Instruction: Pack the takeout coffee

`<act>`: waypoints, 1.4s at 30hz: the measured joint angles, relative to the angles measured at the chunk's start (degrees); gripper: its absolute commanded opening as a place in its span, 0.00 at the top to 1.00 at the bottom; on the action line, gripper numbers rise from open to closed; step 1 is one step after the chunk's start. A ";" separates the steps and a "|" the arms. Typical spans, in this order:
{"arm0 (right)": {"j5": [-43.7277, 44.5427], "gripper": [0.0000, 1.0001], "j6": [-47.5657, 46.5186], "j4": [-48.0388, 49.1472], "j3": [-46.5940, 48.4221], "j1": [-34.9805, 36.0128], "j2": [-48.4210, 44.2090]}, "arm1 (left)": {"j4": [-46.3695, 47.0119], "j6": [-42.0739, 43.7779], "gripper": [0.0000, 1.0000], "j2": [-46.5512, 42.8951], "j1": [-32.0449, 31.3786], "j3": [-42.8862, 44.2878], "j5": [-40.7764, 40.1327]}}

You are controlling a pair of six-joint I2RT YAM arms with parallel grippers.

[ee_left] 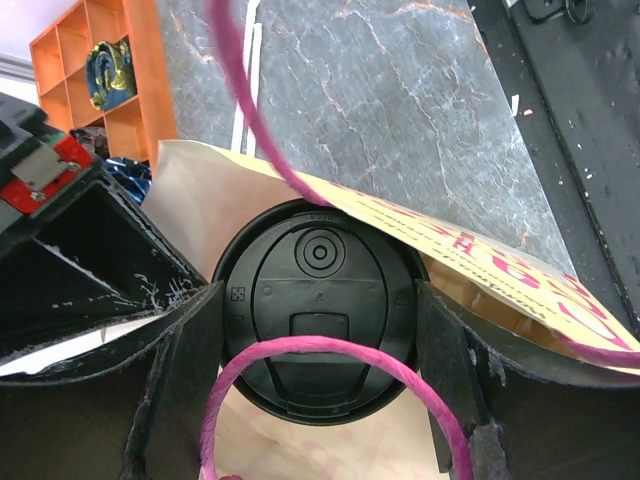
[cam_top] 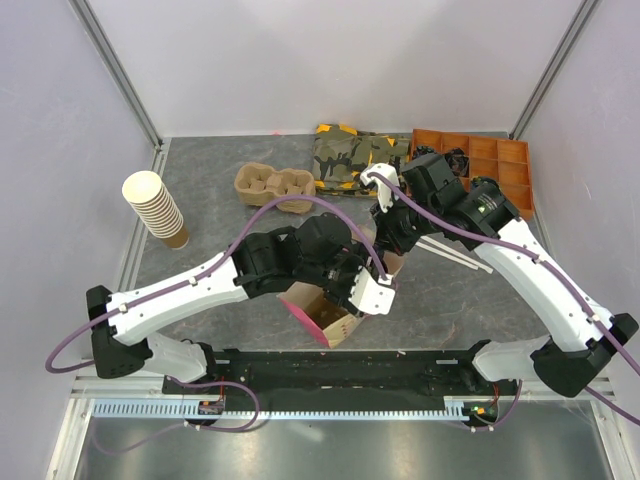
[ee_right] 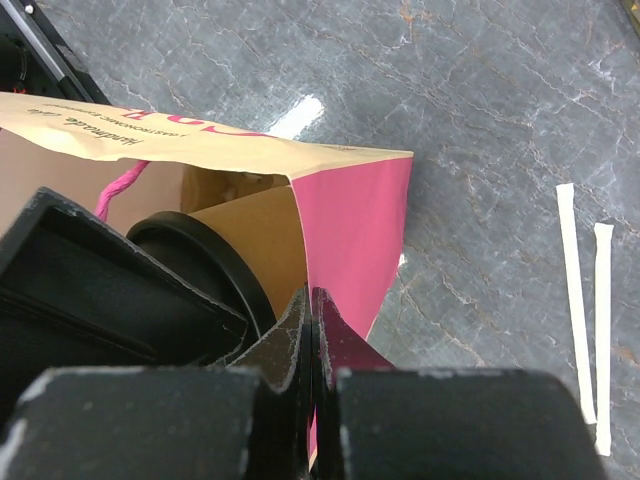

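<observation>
The takeout coffee (ee_left: 318, 310) shows its round black lid, held in the mouth of an open kraft paper bag (ee_left: 480, 255) with pink sides and pink cord handles (ee_left: 300, 345). My left gripper (ee_left: 318, 365) reaches into the bag, and its fingers (ee_left: 190, 370) press on both sides of the lid. In the right wrist view the lid (ee_right: 215, 265) peeks out beside the bag's pink side panel (ee_right: 355, 230). My right gripper (ee_right: 315, 300) is shut on the rim of that panel. From above, the bag (cam_top: 325, 322) sits near the front edge under both grippers; the cup's body is hidden.
A tall stack of lidless paper cups (cam_top: 157, 207) stands at the left. A brown pulp carrier (cam_top: 273, 185), a camouflage pouch (cam_top: 350, 155) and an orange compartment tray (cam_top: 480, 160) lie at the back. Two wrapped straws (ee_right: 580, 300) lie right of the bag.
</observation>
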 measured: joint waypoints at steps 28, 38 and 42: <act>1.09 1.00 -0.50 1.95 -1.81 0.04 -0.09 | -3.87 -2.62 0.57 -8.79 4.44 5.18 2.01; 1.29 1.00 -0.17 1.92 -1.90 0.04 -0.09 | -5.42 -3.26 0.57 -6.10 4.57 10.43 7.48; 1.27 1.00 -0.13 1.92 -1.92 0.04 -0.09 | -6.97 -3.08 0.58 -3.41 4.57 11.13 7.50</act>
